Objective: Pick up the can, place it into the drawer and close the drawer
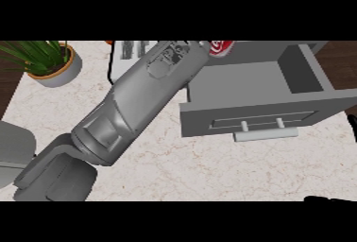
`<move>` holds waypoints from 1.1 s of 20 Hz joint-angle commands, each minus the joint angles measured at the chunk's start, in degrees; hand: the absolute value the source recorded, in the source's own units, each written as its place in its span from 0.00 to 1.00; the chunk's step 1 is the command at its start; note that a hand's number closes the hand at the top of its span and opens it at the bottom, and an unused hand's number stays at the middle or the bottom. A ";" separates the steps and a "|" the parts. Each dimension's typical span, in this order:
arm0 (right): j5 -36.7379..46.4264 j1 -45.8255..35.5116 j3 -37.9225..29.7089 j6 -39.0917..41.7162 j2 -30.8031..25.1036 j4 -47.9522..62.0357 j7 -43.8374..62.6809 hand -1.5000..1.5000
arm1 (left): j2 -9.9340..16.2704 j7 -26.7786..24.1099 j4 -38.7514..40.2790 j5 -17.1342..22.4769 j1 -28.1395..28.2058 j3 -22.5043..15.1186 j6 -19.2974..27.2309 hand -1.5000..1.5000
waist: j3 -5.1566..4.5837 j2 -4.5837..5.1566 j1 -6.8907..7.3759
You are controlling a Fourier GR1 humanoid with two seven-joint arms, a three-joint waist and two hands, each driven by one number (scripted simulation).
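The red can [222, 46] with white lettering shows at the top edge of the view, over the back left corner of the open grey drawer [241, 78]. My left forearm [140, 101] runs from the lower left up to the can, and its wrist covers nearly all of the left hand [204, 44], of which only a dark sliver shows beside the can. The drawer is pulled out toward me, its front panel [268, 120] with a pale bar handle [265, 134] facing the lower edge. A black bit of my right hand [329, 199] peeks in at the bottom right.
A potted green plant [45, 59] stands at the back left of the marble counter [209, 170]. A grey rounded object [14, 151] sits at the left edge. A striped item [132, 48] lies behind the forearm near the top.
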 commanded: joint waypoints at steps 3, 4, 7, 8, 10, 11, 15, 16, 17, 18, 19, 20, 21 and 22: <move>1.21 -0.32 1.76 -0.87 1.65 0.06 -0.54 0.00 | 0.00 -4.26 2.19 2.40 1.26 -3.71 1.78 1.00 | 0.04 0.30 -1.30; 1.53 1.13 2.04 -0.44 1.45 -1.60 0.09 0.00 | 0.00 -4.82 2.74 2.78 2.15 -4.02 2.06 1.00 | 0.01 0.22 -1.36; -0.49 -1.14 -0.29 0.65 -0.36 1.80 -1.73 0.00 | 0.00 -5.50 1.82 3.42 4.61 -7.53 3.71 1.00 | 0.06 0.43 -1.93; 0.80 1.20 1.45 0.52 0.92 -0.96 -1.34 0.00 | 0.00 -6.68 5.96 2.81 2.10 -5.02 1.05 1.00 | 0.00 0.55 -1.56; 1.36 -1.78 0.98 -0.20 0.28 1.99 -1.56 0.00 | 0.00 -6.76 4.17 3.36 3.21 -7.89 2.90 1.00 | 0.04 0.68 -2.01; 2.61 -2.41 2.10 -1.35 0.84 0.66 -0.06 0.00 | 0.00 -6.40 4.99 3.12 2.49 -8.44 2.24 1.00 | 0.00 0.59 -1.67; 1.52 -1.62 2.29 -0.25 0.45 -0.79 0.20 0.00 | 0.00 -4.91 5.02 4.48 2.51 -10.12 4.98 0.00 | 0.02 0.50 -2.49; 2.33 -3.43 2.91 -0.89 0.17 -0.24 1.58 0.00 | 0.00 -4.71 5.30 5.21 2.35 -9.76 5.46 0.00 | 0.01 0.75 -2.60; 1.45 -0.81 1.68 0.18 0.11 -1.16 -0.82 0.00 | 0.00 -4.62 5.60 4.66 2.46 -10.78 7.42 0.00 | 0.05 0.47 -2.90; 3.09 -3.63 2.66 -1.29 -0.08 -1.27 1.28 0.00 | 0.00 -5.51 3.97 5.70 3.83 -11.03 7.32 0.00 | -0.01 0.61 -2.56; 0.82 -3.18 1.82 0.15 -0.60 -0.46 0.52 0.00 | 0.00 -5.45 5.74 5.25 3.02 -11.20 8.47 0.00 | 0.04 0.74 -2.96; -0.61 -1.97 1.34 1.01 -1.25 -1.82 2.02 0.00 | 0.00 -4.55 5.41 6.10 3.04 -11.18 7.64 0.00 | 0.03 0.62 -3.28; 1.41 -3.15 1.82 -0.92 -0.26 -1.34 1.90 0.00 | 0.00 -5.95 5.09 6.48 3.17 -10.82 8.50 0.00 | -0.01 0.64 -2.53; 1.26 -2.13 1.85 -1.00 -0.09 -2.59 2.73 0.00 | 0.00 -6.03 4.75 6.17 4.09 -12.25 9.60 0.00 | -0.01 0.53 -2.88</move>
